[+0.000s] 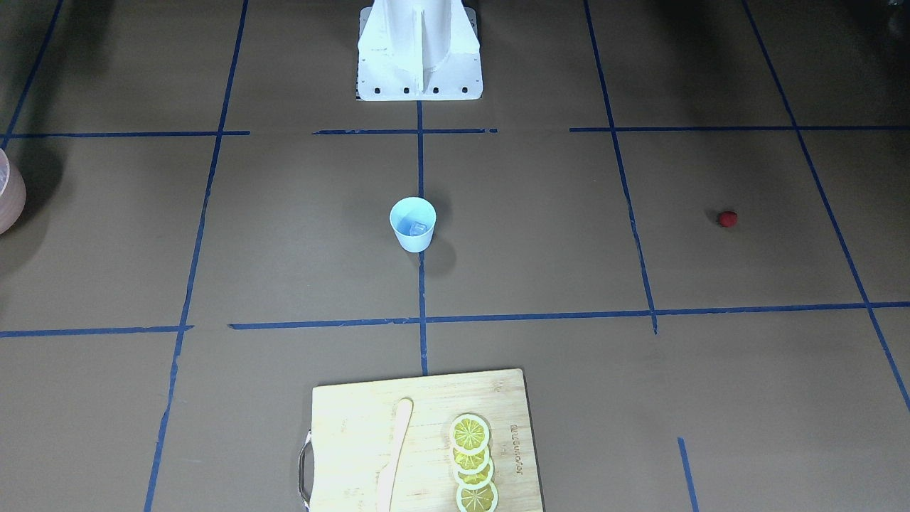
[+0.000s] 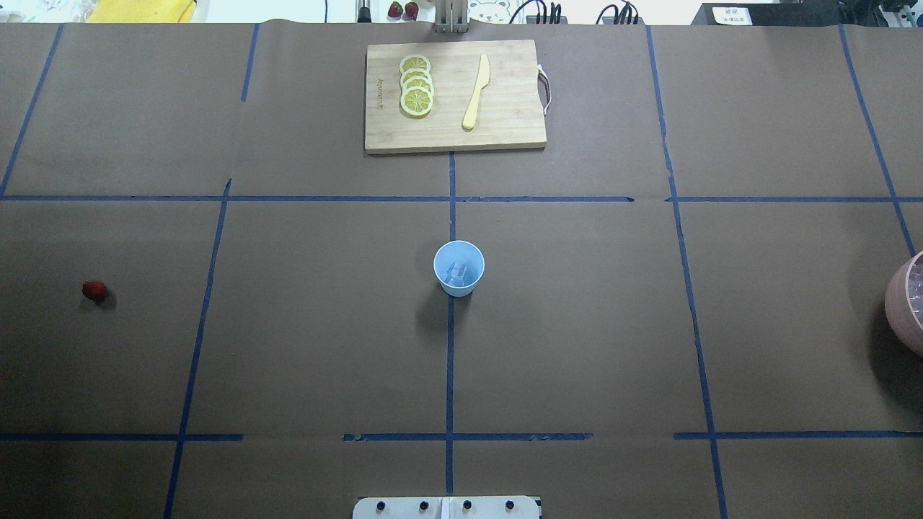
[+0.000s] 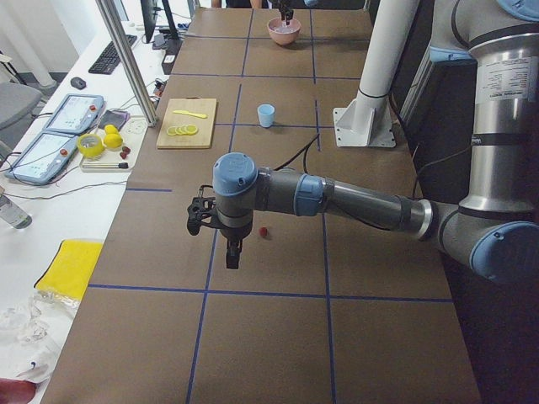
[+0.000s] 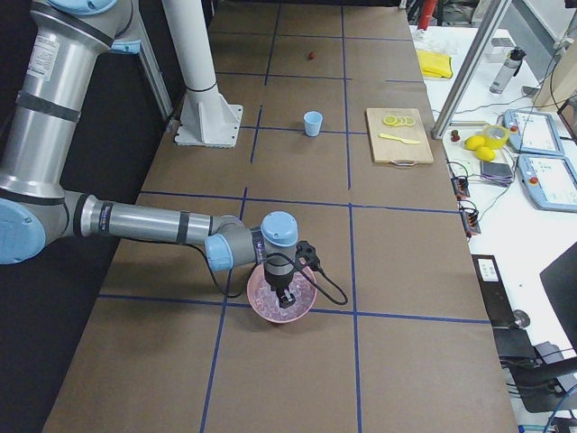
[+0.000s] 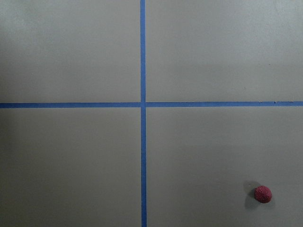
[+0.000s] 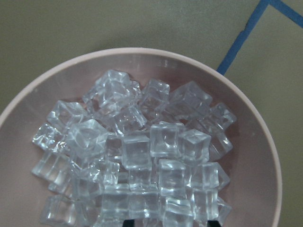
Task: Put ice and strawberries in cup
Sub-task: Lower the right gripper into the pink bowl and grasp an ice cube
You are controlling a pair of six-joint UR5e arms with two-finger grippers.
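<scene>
The pale blue cup (image 1: 412,226) (image 2: 458,268) stands upright at the table's middle with clear ice (image 2: 456,272) inside. The red strawberry (image 1: 726,218) (image 2: 94,290) (image 5: 262,194) lies alone on the robot's left side. My left gripper (image 3: 232,255) hangs over the table close to the strawberry (image 3: 264,231); I cannot tell if it is open. My right gripper (image 4: 287,298) is low over the pink bowl (image 4: 257,302) (image 6: 265,142) heaped with ice cubes (image 6: 142,151). Its dark fingertips (image 6: 128,223) show apart at the wrist view's bottom edge, empty.
A wooden cutting board (image 2: 505,122) (image 1: 348,419) with lemon slices (image 2: 417,85) and a pale knife (image 2: 476,94) lies beyond the cup. The white robot base (image 1: 419,50) stands behind the cup. Blue tape lines cross the brown table.
</scene>
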